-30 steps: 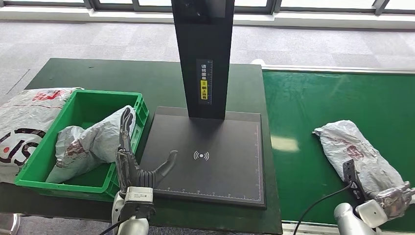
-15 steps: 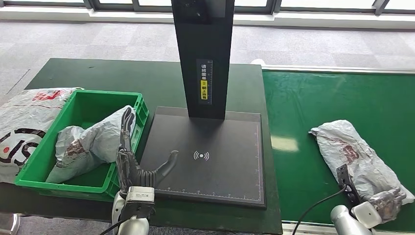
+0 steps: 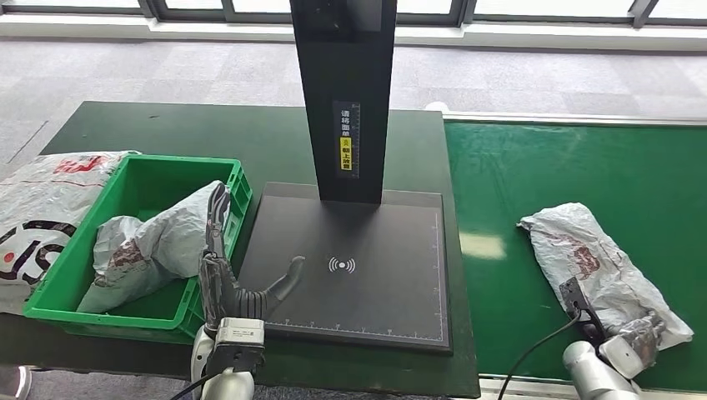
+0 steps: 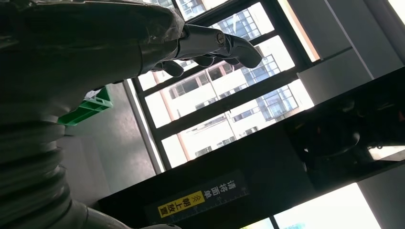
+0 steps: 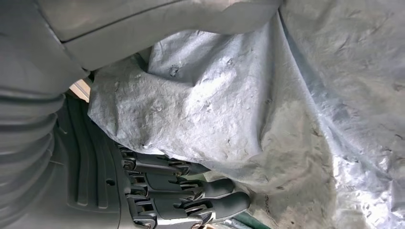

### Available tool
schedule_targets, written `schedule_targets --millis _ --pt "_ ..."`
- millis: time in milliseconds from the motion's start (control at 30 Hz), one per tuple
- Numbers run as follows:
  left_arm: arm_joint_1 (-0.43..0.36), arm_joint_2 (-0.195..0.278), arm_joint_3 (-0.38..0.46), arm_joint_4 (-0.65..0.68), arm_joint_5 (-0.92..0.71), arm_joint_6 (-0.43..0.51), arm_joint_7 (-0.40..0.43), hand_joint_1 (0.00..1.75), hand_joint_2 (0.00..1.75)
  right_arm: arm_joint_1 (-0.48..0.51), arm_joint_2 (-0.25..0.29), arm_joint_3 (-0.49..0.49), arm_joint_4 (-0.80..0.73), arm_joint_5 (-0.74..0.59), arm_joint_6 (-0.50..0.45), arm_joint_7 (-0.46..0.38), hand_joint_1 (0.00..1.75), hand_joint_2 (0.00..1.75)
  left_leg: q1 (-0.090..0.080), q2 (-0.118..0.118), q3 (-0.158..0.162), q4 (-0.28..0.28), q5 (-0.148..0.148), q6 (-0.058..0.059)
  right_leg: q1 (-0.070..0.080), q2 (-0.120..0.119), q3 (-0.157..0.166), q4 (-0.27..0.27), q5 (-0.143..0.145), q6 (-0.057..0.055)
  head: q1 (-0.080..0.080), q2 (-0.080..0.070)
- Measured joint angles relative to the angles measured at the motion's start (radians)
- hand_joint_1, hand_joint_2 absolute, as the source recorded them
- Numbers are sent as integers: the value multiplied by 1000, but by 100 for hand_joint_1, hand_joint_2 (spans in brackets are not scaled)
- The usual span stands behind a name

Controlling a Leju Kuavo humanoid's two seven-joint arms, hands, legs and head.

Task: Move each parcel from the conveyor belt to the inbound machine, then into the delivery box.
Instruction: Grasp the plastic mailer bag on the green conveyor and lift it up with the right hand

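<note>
A crumpled grey parcel [image 3: 588, 258] lies on the green conveyor belt [image 3: 534, 175] at the right. My right hand [image 3: 638, 337] grips its near end at the belt's front edge. In the right wrist view the parcel [image 5: 286, 95] sits between the thumb on one face and the dark fingers [image 5: 191, 191] curled under the other. My left hand [image 3: 229, 287] stands open and holds nothing, fingers upright between the green delivery box [image 3: 142, 179] and the black inbound machine plate [image 3: 375, 242]. Another grey parcel [image 3: 154, 242] lies in the box.
The machine's black column [image 3: 346, 100] rises from the back of the plate. A large white printed bag [image 3: 42, 200] lies left of the box. The dark green table [image 3: 250, 142] extends behind the box and machine.
My right hand has moved left along the belt's front edge, and the parcel it grips has shifted left with it. The left hand has stayed put.
</note>
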Motion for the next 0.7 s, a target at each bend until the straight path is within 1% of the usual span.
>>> schedule_targets --millis 33,267,400,700 --pt "0 0 0 0 0 0 0 0 175 -1 0 0 2 0 2 -1 175 175 0 0 1 0 0 0 0 0 1 0 0 0 0 0" --pt "0 0 0 0 0 0 0 0 175 -10 -3 0 15 6 7 -8 175 175 0 -1 2 0 0 1 0 -1 4 -1 1 1 0 0" --pt "0 0 0 0 -3 3 0 0 175 -11 -6 -1 17 28 -2 -27 175 175 0 0 2 0 0 1 0 0 4 -2 1 1 0 0" --pt "0 0 0 0 -13 11 2 0 175 -7 9 1 5 47 -86 -82 175 175 0 0 1 0 0 1 0 0 3 -1 1 1 0 0"
